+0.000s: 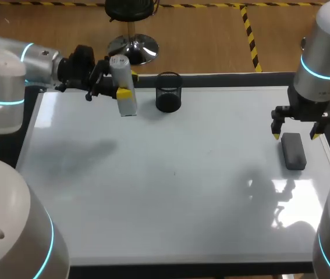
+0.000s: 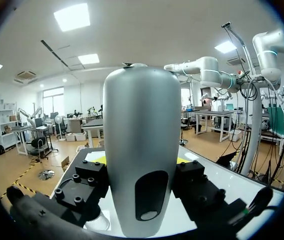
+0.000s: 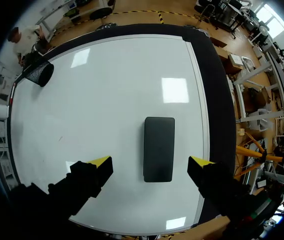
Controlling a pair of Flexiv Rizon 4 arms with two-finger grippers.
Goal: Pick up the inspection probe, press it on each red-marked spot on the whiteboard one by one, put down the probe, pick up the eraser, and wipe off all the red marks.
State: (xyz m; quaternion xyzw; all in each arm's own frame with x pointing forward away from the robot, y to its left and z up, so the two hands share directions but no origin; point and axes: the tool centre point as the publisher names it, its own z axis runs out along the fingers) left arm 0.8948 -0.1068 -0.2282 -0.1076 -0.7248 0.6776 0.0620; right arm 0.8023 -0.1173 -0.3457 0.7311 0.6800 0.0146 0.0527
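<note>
Nearest, the large white glossy whiteboard (image 1: 170,203) lies flat and covers almost the whole dark tabletop (image 1: 170,272), which shows only as a thin border around the board. The board's near half carries soft shadows and glare patches at lower right.

Further in, at the right of the frame, a dark grey rectangular block eraser (image 1: 293,151) lies flat on the whiteboard close to its right edge, its long side running away from the robot. The right pincer (image 1: 295,136) hangs directly above the eraser's far end, pointing straight down. In the right wrist view the right pincer (image 3: 151,162) stands wide, one yellow tip on either side of the eraser (image 3: 159,149) and neither touching it, with the whiteboard (image 3: 106,90) spread out ahead.

Farthest, near the upper middle of the head view, a black wire-mesh cup (image 1: 168,92) stands upright on the board by its far edge; the right wrist view shows the same cup (image 3: 37,73) at the board's far corner. Just left of it, at upper left, the left pincer (image 1: 121,87) comes in sideways and clamps a silver-grey rounded cylindrical inspection probe (image 1: 127,106), held nearly upright. In the left wrist view the probe (image 2: 142,140) fills the gap of the left pincer (image 2: 140,167), gripped from both sides. Its lower end hangs clear of the board.
</note>
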